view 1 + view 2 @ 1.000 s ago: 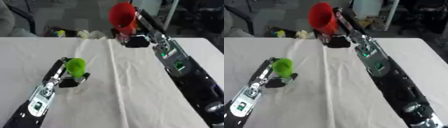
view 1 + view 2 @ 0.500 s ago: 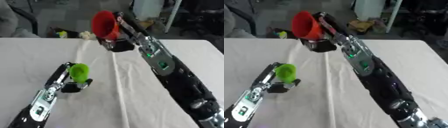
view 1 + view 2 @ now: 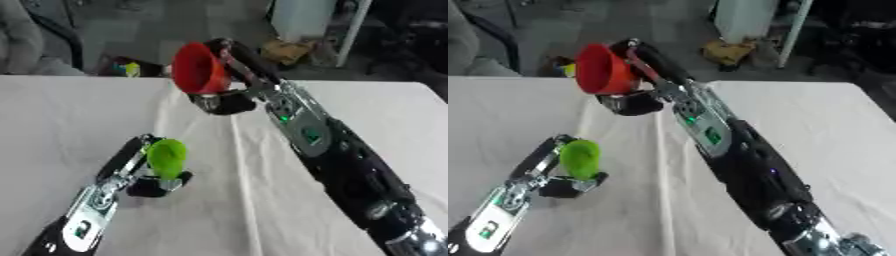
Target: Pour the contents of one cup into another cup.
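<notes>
Above the white cloth, unmarked red cup in right hand.

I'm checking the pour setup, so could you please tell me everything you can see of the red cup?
The red cup is a plain, flared cup that looks like plastic. The right hand holds it raised above the white-clothed table, tipped on its side with its mouth facing left, up and to the right of the green cup. Only the hand touches it. Its contents cannot be seen.
</notes>
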You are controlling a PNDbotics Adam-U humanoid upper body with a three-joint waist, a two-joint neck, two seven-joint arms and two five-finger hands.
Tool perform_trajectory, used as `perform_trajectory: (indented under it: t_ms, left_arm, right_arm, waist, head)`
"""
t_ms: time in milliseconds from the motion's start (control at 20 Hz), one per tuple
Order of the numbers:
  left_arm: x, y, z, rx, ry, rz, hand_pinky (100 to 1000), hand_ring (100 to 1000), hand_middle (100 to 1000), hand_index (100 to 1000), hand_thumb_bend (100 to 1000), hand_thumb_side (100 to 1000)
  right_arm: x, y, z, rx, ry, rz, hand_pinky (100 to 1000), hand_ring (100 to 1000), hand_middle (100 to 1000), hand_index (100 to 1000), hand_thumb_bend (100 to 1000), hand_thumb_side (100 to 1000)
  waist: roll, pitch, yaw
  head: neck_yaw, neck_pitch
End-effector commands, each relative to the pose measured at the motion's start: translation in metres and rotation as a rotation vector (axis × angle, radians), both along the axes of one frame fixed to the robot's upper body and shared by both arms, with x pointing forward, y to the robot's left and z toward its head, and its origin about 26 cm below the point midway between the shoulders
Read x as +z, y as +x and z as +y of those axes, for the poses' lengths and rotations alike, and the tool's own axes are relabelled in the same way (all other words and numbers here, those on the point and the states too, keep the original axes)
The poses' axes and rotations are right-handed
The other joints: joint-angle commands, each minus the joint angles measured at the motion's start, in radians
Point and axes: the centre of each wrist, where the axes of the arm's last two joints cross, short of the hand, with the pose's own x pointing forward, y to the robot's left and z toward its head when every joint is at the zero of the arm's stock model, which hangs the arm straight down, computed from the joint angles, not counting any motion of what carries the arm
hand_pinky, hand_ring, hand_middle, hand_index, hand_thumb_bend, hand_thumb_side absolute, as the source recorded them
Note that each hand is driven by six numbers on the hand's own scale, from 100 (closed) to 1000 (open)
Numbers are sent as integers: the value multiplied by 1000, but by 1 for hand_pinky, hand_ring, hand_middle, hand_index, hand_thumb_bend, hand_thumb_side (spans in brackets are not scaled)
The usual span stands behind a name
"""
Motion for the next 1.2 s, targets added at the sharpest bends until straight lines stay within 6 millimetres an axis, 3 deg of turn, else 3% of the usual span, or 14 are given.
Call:
perform_trajectory:
  t_ms: [50, 450, 1200]
  left_arm:
    - [14, -1, -12, -66, -1, -32, 596, 370, 200, 506, 244, 296]
    - [22, -6, -21, -160, 16, -33, 598, 370, 199, 506, 255, 301]
    - [29, -11, -16, -201, -9, -3, 604, 371, 200, 507, 269, 311]
  right_arm:
    - [13, 2, 1, 4, -16, -55, 948, 825, 442, 606, 100, 244]
    - [9, 4, 2, 4, -48, -106, 946, 816, 443, 600, 100, 227]
    - [12, 4, -9, -20, -43, -230, 934, 800, 443, 585, 100, 210]
  waist:
    - [6, -15, 2]
    - [4, -16, 8]
    - [5, -18, 14]
  head:
    - [-2, -12]
    - [1, -17]
    - [6, -27]
